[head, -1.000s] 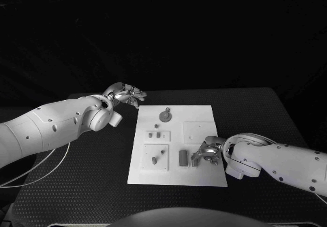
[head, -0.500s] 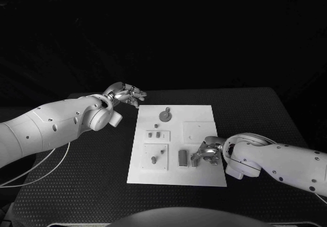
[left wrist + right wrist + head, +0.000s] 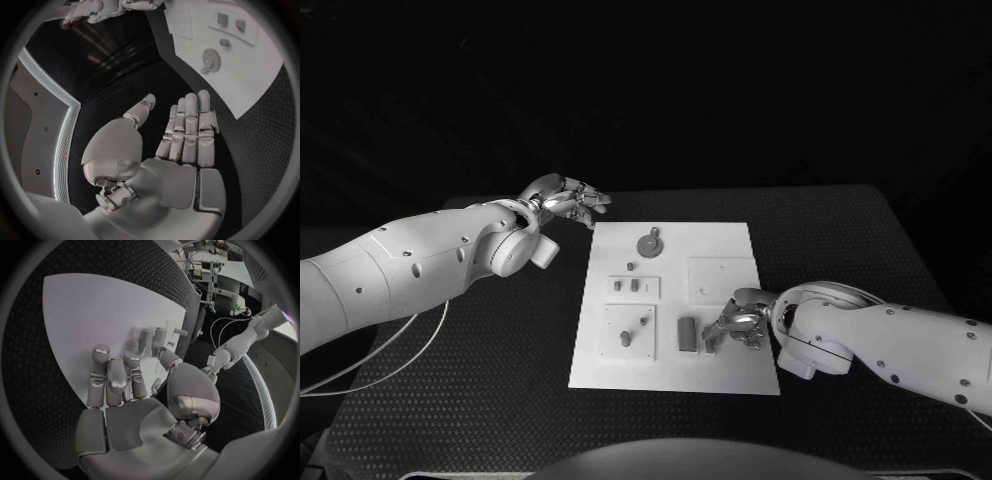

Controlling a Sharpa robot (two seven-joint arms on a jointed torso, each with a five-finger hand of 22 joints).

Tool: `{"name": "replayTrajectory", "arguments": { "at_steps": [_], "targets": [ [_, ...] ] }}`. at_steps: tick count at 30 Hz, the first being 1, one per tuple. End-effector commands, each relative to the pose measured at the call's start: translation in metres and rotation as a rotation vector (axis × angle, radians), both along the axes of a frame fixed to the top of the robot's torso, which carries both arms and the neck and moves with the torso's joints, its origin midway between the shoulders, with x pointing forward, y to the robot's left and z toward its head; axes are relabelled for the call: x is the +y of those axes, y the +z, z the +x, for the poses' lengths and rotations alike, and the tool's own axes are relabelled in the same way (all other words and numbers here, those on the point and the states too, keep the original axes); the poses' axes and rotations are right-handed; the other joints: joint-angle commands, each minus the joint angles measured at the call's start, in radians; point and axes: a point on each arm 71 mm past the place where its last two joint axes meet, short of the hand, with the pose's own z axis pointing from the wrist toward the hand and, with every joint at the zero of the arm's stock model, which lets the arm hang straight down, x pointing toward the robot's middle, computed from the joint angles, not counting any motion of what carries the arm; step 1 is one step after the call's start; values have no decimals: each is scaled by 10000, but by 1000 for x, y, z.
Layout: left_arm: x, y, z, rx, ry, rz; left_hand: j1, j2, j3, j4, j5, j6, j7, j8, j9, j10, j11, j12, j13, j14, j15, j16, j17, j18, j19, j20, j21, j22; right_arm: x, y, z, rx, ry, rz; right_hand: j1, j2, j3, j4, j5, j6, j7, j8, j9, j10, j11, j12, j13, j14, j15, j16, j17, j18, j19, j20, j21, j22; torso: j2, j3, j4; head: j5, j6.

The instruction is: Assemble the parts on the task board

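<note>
Nearest to us, the right hand rests over the near right part of the task board, fingers curled down toward the plate; in the right wrist view the fingers bend over the white surface, and we cannot tell whether anything is pinched beneath them.

Just beside that hand, a dark upright block part stands on the board.

Left of it, a raised square panel carries two small parts.

Further back, a smaller panel holds a pair of short pegs, with a single small peg beyond it.

To the right lies a plain square recess.

At the far end of the board we note a round gear-like part.

Farthest, the left hand hangs off the board's far left corner above the black table; fingers straight, together, holding nothing.
</note>
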Motion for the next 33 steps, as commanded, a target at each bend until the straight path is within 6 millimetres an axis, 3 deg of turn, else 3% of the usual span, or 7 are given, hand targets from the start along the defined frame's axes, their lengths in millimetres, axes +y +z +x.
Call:
{"name": "replayTrajectory", "arguments": {
  "at_steps": [1, 6, 12, 17, 21, 33],
  "targets": [
    [-2, 1, 0, -29, -148, -45, -65, 17, -61, 16, 1, 19, -7, 43, -12, -76, -2, 16, 15, 9, 8, -34, 18, 110, 39, -28, -48, 13, 5, 1, -2, 59, 281, 275, -18, -189, 45, 158, 21, -179, 101, -67, -14, -105, 1, 50, -11, -72, 16, -55, -9, 153, 35, -31, -67, 118, -1, 1, -1, -5, -13],
    [-2, 1, 0, -29, -145, -43, -64, 15, -62, 15, 1, 17, -7, 42, -13, -78, -2, 15, 16, 9, 8, -35, 19, 110, 39, -28, -48, 13, 5, 1, -2, 42, 279, 309, -79, -370, 131, 370, 17, -202, 107, -66, -20, -127, 6, 59, -12, -91, 19, -62, -22, 153, 37, -39, -78, 127, -1, 0, 3, -8, -14],
    [-2, 1, 0, -29, -126, -36, -64, 14, -62, 15, 2, 14, -6, 41, -15, -80, -1, 13, 16, 9, 9, -37, 21, 110, 39, -28, -48, 14, 2, 2, -3, -43, 386, 389, -44, -390, 173, 404, 18, -202, 105, -59, -18, -131, 3, 66, -10, -90, 18, -59, -19, 153, 41, -47, -77, 133, -5, -2, 3, -10, -17],
    [-1, 1, 0, -16, -125, -32, -62, 14, -61, 15, 2, 14, -5, 42, -16, -81, -1, 13, 17, 10, 9, -37, 23, 111, 39, -29, -48, 14, -4, 3, -6, -131, 1020, 214, 483, -313, 193, -78, 4, -137, 79, 21, 25, -115, -17, 116, -1, -46, 3, -30, 37, 153, 60, -76, -35, 166, -4, -1, 3, 1, -10],
    [0, 1, 0, -19, -115, -29, -62, 15, -61, 15, 2, 15, -6, 43, -16, -80, -1, 14, 17, 10, 9, -38, 24, 111, 39, -29, -48, 15, -5, 3, -8, -155, 1379, 49, 842, -453, 205, -349, 13, -19, 43, 114, 70, -84, -51, 136, -11, 5, -14, -14, 90, 153, 87, -76, -20, 164, -4, 4, -1, 16, -7],
    [-2, 1, 0, -9, -150, -41, -59, 19, -59, 15, 2, 19, -7, 46, -17, -75, -3, 17, 20, 10, 8, -39, 28, 111, 39, -29, -47, 16, -1, 4, -9, -264, 1656, -65, 1333, -602, 291, -476, 11, 166, -23, 257, 142, -40, -113, 144, -32, 63, -48, 0, 140, 153, 122, -66, -12, 158, 0, 12, -1, 9, 2]
  ]
}}
